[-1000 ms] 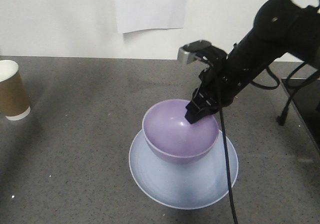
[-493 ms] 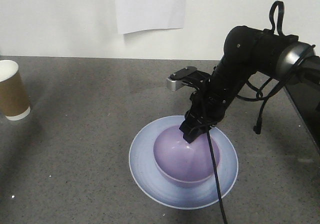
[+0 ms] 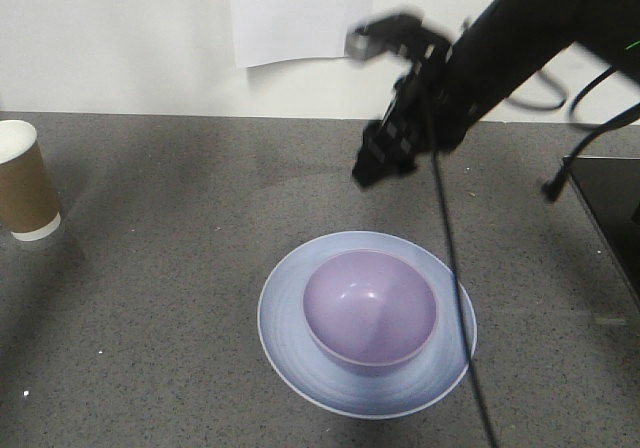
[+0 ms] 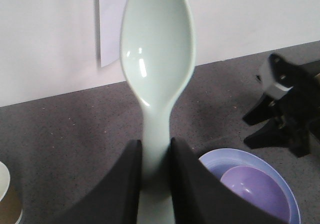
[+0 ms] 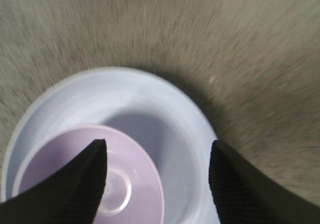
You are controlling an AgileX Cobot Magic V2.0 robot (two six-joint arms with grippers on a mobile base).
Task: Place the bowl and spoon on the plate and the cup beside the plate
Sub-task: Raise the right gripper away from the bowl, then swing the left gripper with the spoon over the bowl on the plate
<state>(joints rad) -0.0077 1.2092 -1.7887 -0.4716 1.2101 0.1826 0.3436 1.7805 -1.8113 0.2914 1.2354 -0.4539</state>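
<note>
On my front view the bowl (image 3: pixel 370 308) sits upright in the middle of the plate (image 3: pixel 290 353), pale inside facing up, a ring of plate showing all round it; the plate lies flat on the grey speckled table (image 3: pixel 150 288); the cup (image 3: pixel 25 180) stands upright at the far left of that picture, well apart from the plate.

The right gripper (image 3: pixel 375 168) hangs in the air above and behind the bowl, touching nothing; it is smeared with blur there, so I read its claw from its own wrist camera; that view looks down past two black fingers (image 5: pixel 75 184) spread wide apart with nothing between them, the bowl and the plate's rim lying below the gap, the table streaked with blur.

The left gripper (image 4: pixel 156 151) I see only through its wrist camera; its two dark fingers (image 4: pixel 122 184) are clamped on the handle of the spoon (image 4: pixel 157 59), one on each side; the spoon stands up out of them with its hollow facing the lens, held in the air and clear of the table.

Beyond the spoon, that same view shows the plate with the bowl on it at lower right, the right gripper above them, and a white sheet of paper (image 4: pixel 107 34) on the wall behind.
</note>
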